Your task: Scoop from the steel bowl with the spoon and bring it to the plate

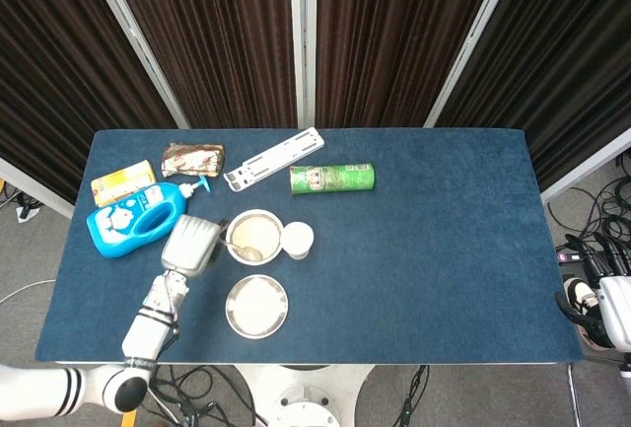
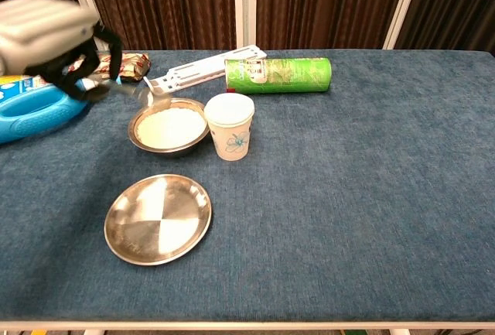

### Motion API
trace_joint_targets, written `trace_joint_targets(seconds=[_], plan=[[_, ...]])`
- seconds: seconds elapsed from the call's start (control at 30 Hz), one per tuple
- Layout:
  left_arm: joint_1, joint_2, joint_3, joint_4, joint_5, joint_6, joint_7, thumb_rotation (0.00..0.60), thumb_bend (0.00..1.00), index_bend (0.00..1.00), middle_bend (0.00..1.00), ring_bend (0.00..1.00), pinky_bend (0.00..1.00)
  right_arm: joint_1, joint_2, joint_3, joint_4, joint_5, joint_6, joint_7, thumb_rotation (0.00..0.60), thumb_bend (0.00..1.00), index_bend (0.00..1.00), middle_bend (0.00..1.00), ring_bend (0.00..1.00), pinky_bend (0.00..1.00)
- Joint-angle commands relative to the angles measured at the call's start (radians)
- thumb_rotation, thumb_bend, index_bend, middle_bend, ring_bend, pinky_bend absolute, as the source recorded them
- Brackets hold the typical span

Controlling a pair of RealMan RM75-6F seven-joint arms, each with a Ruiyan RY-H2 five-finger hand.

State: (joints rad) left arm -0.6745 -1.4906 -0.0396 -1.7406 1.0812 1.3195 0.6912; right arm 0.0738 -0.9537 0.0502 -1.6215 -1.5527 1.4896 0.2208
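The steel bowl [image 1: 254, 224] [image 2: 168, 143], filled with white powder, sits left of centre. My left hand [image 1: 189, 243] [image 2: 46, 41] hovers just left of it and grips the spoon [image 1: 242, 249] [image 2: 147, 93] by the handle. The spoon's tip reaches over the bowl's left side. The steel plate [image 1: 256, 306] [image 2: 158, 217] lies in front of the bowl, nearer the table's front edge. A white paper cup [image 1: 297, 240] [image 2: 230, 124] stands touching the bowl's right side. My right hand shows only at the right edge of the head view.
A green tube can [image 1: 331, 177] [image 2: 278, 74] lies on its side behind the cup, with a white plastic strip [image 1: 274, 159] to its left. A blue pump bottle [image 1: 136, 220], a yellow box [image 1: 122, 181] and a snack packet [image 1: 192, 159] crowd the far left.
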Motion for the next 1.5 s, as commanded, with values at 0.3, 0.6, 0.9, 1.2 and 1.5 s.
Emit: trace_joint_targets(seconds=[0.3, 0.6, 0.9, 1.2, 1.5], plan=[[0.095, -0.081, 0.127, 0.029, 0.046, -0.043, 0.084, 0.6, 0.44, 0.64, 0.93, 0.91, 1.0, 0.0, -0.004, 0.0, -0.001, 0.002, 0.0, -0.002, 0.6, 0.22, 0.09, 0.22, 0.0, 0.01], [0.104, -0.148, 0.123, 0.065, -0.015, -0.097, 0.153, 0.6, 0.44, 0.53, 0.93, 0.91, 1.0, -0.003, -0.007, -0.003, 0.0, 0.002, 0.001, -0.002, 0.6, 0.22, 0.09, 0.22, 0.0, 0.01], [0.126, -0.103, 0.104, -0.034, -0.004, -0.066, 0.15, 0.6, 0.42, 0.32, 0.91, 0.91, 1.0, -0.01, -0.003, -0.002, -0.001, 0.002, 0.014, 0.0, 0.6, 0.22, 0.09, 0.22, 0.0, 0.01], [0.271, 0.098, -0.005, -0.033, 0.073, 0.138, -0.219, 0.6, 0.25, 0.31, 0.66, 0.5, 0.66, -0.019, 0.016, -0.017, -0.014, 0.033, -0.021, -0.028, 0.6, 0.23, 0.09, 0.17, 0.0, 0.0], [0.426, 0.217, 0.06, 0.172, 0.171, 0.209, -0.494, 0.6, 0.14, 0.28, 0.21, 0.11, 0.17, -0.02, -0.036, -0.029, 0.016, 0.038, -0.046, -0.025, 0.6, 0.24, 0.04, 0.06, 0.0, 0.0]])
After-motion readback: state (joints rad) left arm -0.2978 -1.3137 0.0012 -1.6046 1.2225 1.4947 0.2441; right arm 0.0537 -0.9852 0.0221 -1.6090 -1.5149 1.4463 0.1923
